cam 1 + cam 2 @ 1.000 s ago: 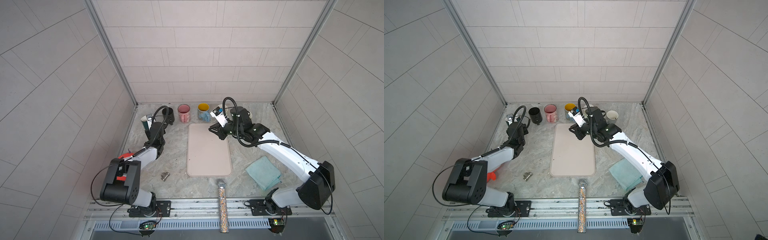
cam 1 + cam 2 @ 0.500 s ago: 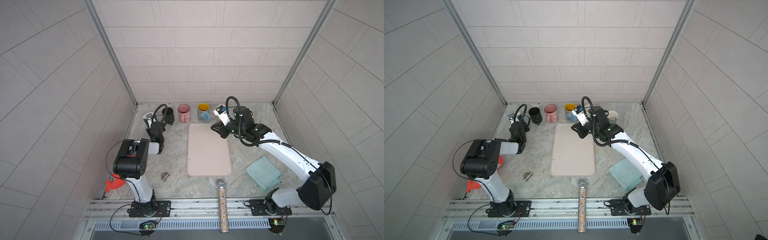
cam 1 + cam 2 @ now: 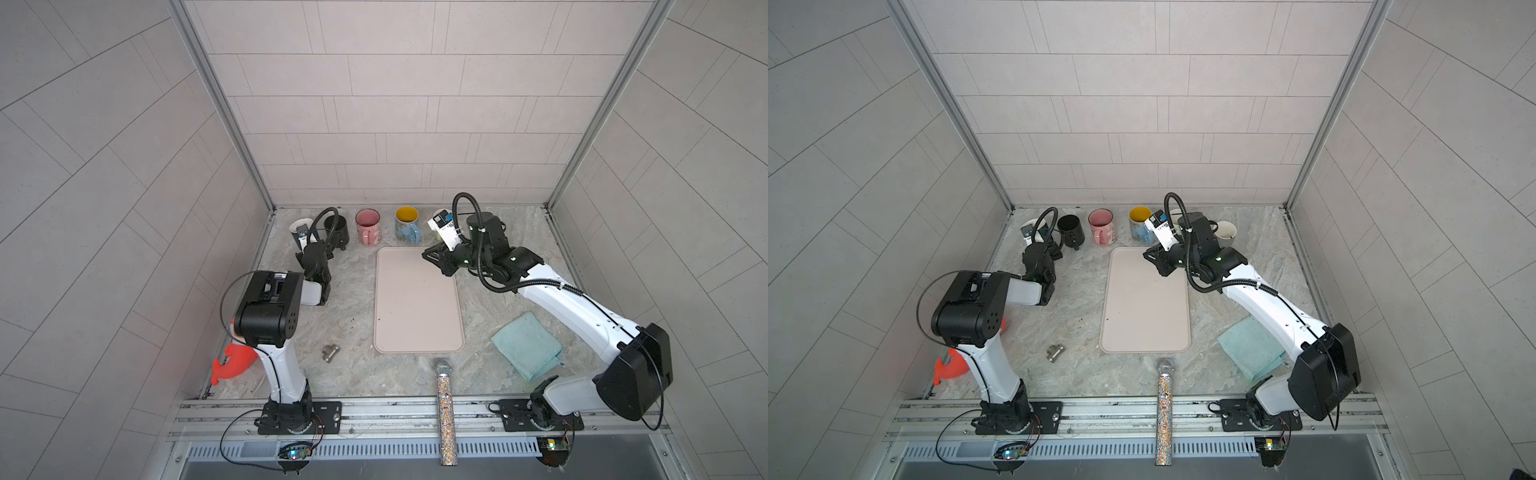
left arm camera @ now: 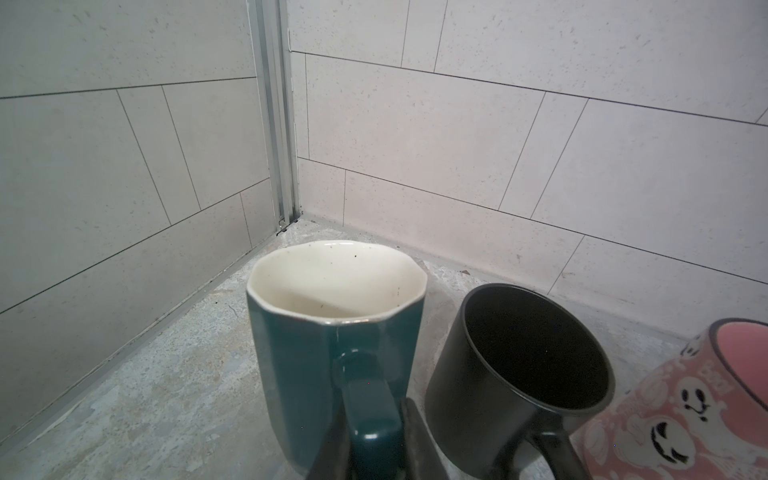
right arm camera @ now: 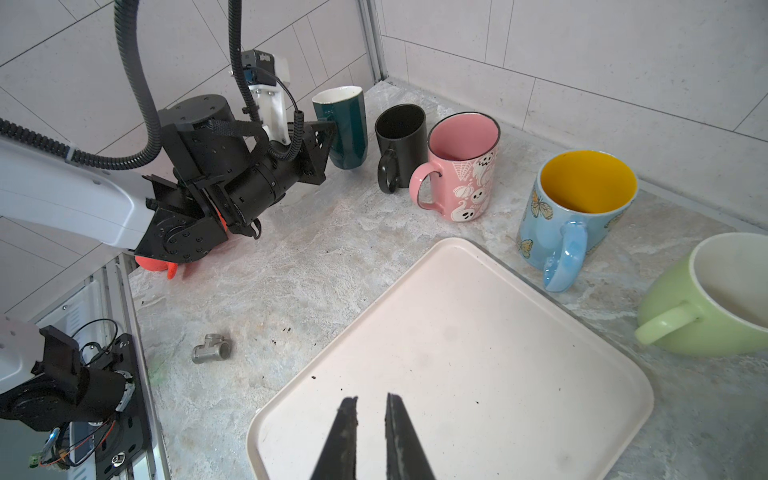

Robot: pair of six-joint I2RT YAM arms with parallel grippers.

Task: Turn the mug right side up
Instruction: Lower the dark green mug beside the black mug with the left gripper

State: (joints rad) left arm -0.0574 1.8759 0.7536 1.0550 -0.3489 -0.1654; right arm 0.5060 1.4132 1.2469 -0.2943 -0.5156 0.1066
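Where walls (image 3: pixel 374 124) meet, teal mug (image 4: pixel 332 332), marbled tabletop (image 3: pixel 353 374)

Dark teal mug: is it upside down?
No, the dark teal mug has its open, cream-coloured mouth facing up in the left wrist view.

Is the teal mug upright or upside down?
Upright: the teal mug shows its cream inside with the rim on top; the left tool grips its handle.
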